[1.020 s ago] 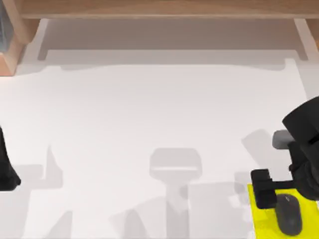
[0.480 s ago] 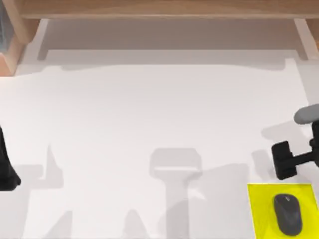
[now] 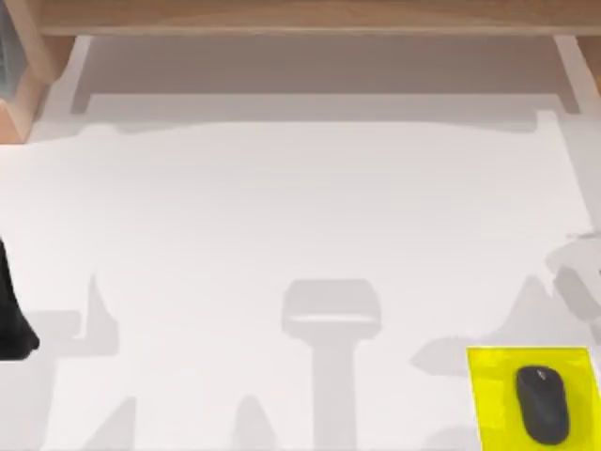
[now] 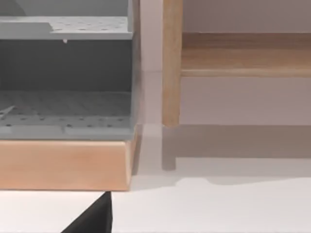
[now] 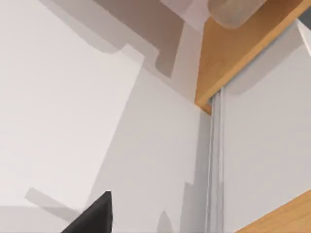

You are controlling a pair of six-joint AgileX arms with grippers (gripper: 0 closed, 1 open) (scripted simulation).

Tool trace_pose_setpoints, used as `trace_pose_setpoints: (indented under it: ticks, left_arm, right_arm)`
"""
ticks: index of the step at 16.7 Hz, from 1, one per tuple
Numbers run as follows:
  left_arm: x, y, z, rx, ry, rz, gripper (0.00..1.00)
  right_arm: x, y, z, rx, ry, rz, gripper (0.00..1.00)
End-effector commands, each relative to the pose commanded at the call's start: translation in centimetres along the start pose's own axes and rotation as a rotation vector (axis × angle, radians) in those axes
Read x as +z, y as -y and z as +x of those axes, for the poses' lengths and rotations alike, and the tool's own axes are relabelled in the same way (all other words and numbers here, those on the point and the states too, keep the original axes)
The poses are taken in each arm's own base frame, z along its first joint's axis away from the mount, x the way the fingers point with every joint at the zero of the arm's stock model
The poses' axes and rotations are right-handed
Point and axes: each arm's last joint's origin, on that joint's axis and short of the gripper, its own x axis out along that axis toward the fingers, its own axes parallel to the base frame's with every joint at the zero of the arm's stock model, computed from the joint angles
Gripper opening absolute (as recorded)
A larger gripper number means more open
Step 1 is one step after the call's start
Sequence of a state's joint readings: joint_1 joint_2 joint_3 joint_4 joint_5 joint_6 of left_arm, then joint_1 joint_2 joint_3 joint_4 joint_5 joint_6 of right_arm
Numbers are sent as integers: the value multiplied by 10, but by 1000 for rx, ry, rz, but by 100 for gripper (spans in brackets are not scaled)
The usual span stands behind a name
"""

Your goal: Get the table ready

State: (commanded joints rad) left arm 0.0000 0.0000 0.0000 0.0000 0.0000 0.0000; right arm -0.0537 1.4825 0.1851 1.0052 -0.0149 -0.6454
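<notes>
The white table (image 3: 300, 216) spreads across the top view, with long grey shadows on its near half. At its near right corner lies a yellow square mat (image 3: 488, 399) with a dark grey mouse (image 3: 542, 404) resting on it. My left arm (image 3: 11, 315) is a dark shape parked at the table's left edge. A black part of my left gripper (image 4: 95, 219) shows low in the left wrist view, above the white tabletop (image 4: 218, 208). A black part of my right gripper (image 5: 95, 216) shows over the white table surface (image 5: 58, 97) in the right wrist view.
A light wooden frame (image 3: 300, 14) runs along the back of the table. At the back left stands a grey perforated rack (image 4: 63, 73) on a wooden base (image 4: 63, 162), beside a wooden post (image 4: 171, 63). A wooden beam (image 5: 233, 53) crosses the right wrist view.
My right arm has drawn back from the mat, moving up and to the right until it left the top view. The mouse stays on the yellow mat. The left arm has not moved.
</notes>
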Motion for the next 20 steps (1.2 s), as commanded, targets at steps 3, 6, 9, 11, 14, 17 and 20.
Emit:
trace_pose_setpoints:
  ticks: [3, 6, 9, 11, 14, 17, 20]
  left_arm:
    - [0, 0, 0, 0, 0, 0, 100]
    - [0, 0, 0, 0, 0, 0, 100]
    - [0, 0, 0, 0, 0, 0, 100]
    - [0, 0, 0, 0, 0, 0, 100]
    - [0, 0, 0, 0, 0, 0, 100]
    - [0, 0, 0, 0, 0, 0, 100]
    - [0, 0, 0, 0, 0, 0, 100]
  right_arm:
    - [-16, 17, -6, -143, 29, -201, 100]
    - [-32, 31, -11, -249, 10, -386, 100]
    - [-47, 42, -13, -314, -33, -539, 100]
    - [-56, 48, -11, -340, -64, -623, 100]
    - [-69, 59, -4, -364, -103, -727, 100]
    - [-79, 69, 7, -379, -124, -806, 100]
    - [-85, 77, 18, -392, -128, -852, 100]
